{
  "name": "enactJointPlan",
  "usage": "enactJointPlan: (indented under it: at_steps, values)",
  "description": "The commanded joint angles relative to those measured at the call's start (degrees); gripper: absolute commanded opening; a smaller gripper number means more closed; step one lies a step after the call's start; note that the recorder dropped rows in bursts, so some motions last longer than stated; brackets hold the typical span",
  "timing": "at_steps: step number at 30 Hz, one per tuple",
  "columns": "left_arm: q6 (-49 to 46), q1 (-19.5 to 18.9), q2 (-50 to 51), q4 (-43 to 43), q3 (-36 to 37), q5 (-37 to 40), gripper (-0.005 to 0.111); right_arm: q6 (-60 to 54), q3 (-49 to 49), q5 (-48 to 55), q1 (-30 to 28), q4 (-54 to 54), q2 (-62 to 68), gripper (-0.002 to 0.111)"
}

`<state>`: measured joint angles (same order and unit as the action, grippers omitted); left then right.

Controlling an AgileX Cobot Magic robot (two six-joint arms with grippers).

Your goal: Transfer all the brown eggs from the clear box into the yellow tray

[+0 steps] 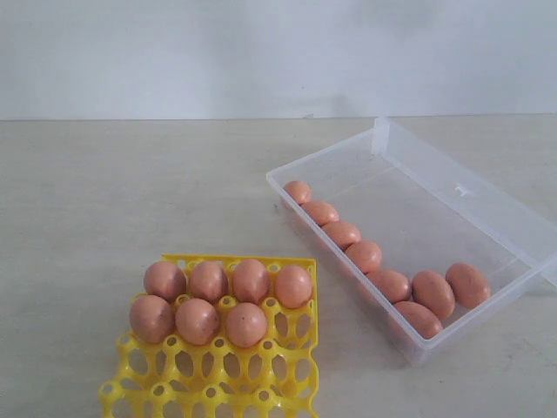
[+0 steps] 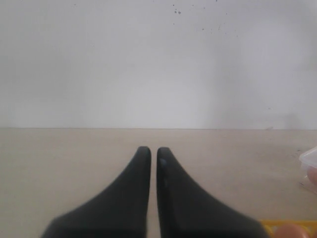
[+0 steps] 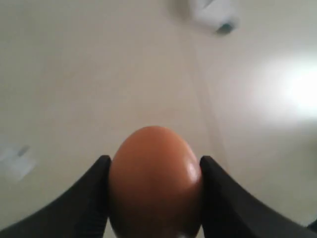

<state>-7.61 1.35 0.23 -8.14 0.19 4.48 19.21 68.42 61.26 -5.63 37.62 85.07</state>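
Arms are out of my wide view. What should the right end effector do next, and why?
Probably carry the brown egg toward the yellow tray: the right end effector grips it, and the tray's second row has one cup free.

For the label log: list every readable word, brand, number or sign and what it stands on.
None to read: the bright yellow plastic egg tray, the clear plastic box, the oval brown eggs and the pale tabletop bear no print.
A blurred white object in the right wrist view is too unclear to tell.
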Motion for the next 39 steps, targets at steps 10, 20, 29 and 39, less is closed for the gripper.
enactJointPlan:
  at_steps: [10, 20, 29, 39]
  values:
    - [0.4, -0.1, -0.2, -0.2, -0.2, -0.2, 0.004, -118.4, -16.6, 2.1, 2.3, -126.7, 0.1, 0.000]
    - [0.4, -0.1, -0.2, -0.2, -0.2, -0.2, 0.004, -140.9, -18.6, -21.1, 15.7, -132.7, 0.5, 0.000]
    - [0.4, -0.1, -0.2, -0.2, -0.2, -0.2, 0.004, -140.9, -24.3, -17.2, 20.9, -137.6, 9.7, 0.000]
    - [0.4, -0.1, -0.2, -0.2, -0.2, -0.2, 0.004, -140.9, -25.1, -12.9, 21.6, -137.6, 16.2, 0.000]
